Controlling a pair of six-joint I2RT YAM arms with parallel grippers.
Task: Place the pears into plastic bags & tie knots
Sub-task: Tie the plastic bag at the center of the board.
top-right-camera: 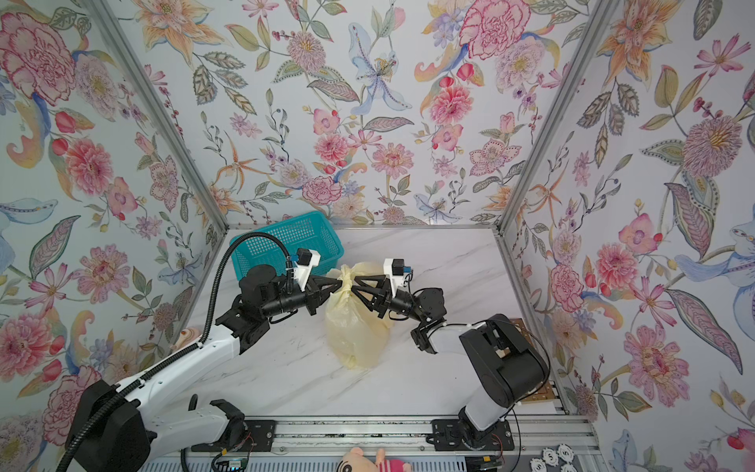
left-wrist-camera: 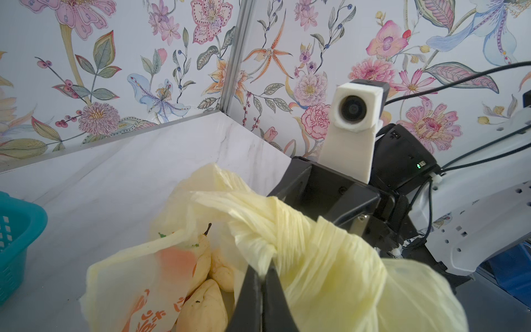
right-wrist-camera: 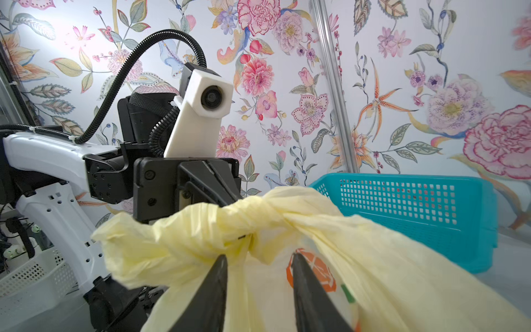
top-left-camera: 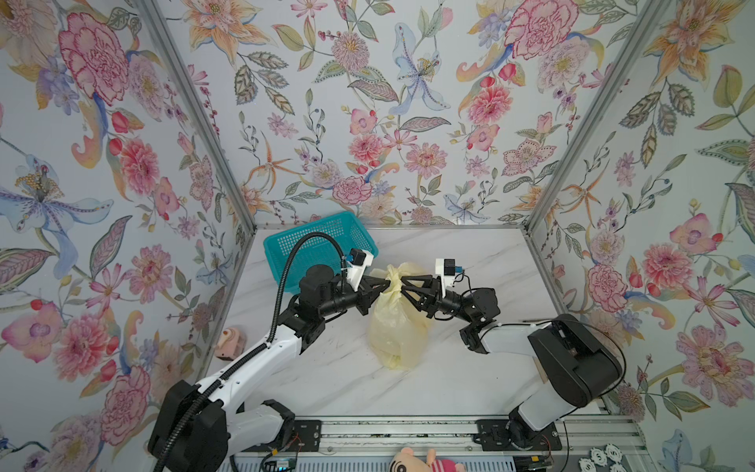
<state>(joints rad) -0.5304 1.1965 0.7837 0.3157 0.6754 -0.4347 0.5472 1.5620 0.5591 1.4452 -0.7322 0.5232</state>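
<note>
The plastic bag (top-left-camera: 398,327) stands midway on the table (top-left-camera: 470,367), pears (left-wrist-camera: 205,307) inside (cream, bumpy), its handles bunched into a knot (right-wrist-camera: 253,218) on top. The left gripper (left-wrist-camera: 263,271) pinches the knot tight; the right gripper (right-wrist-camera: 258,255) faces it, jaws parted at the knot's other side.

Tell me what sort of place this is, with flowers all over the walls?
Most likely a robot test booth, not a home. The floral walls are panels set in metal posts, the marble-look tabletop fronts a metal rail, and the left arm and right arm are mounted on that rail.
</note>
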